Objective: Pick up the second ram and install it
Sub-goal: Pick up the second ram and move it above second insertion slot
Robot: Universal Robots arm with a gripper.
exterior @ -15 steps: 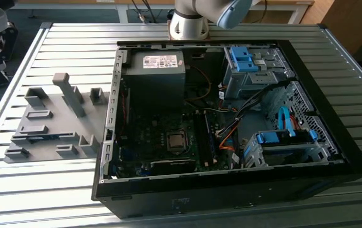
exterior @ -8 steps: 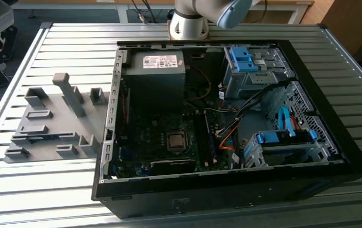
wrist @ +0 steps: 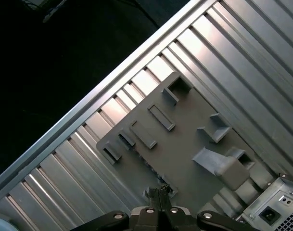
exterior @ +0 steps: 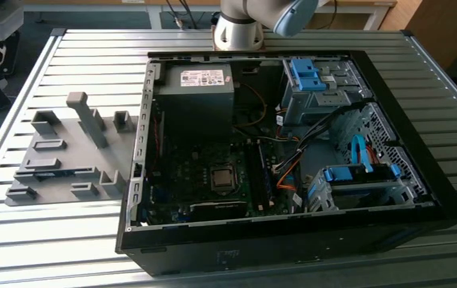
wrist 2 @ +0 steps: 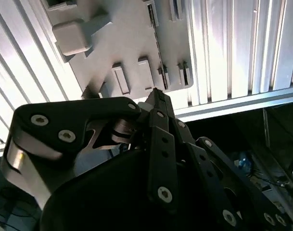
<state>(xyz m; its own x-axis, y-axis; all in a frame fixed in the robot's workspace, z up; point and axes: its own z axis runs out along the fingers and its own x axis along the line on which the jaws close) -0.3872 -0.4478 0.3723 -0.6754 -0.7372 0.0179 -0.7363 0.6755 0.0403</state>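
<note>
Wide bare slats of the aluminium table [exterior: 68, 54] run round the grey holder tray [exterior: 68, 153], which sits just beside the open computer case's [exterior: 292, 240] wall. In both wrist views the gripper [wrist 2: 156, 96] [wrist: 159, 191] hangs over that tray, near its edge, pinched tight, with nothing seen between the tips. The second ram [exterior: 53, 174] looks to be the thin dark strip lying in a long, low holder on the tray, apart from the gripper. The white label on the power supply [exterior: 200, 78] carries print too small to read.
</note>
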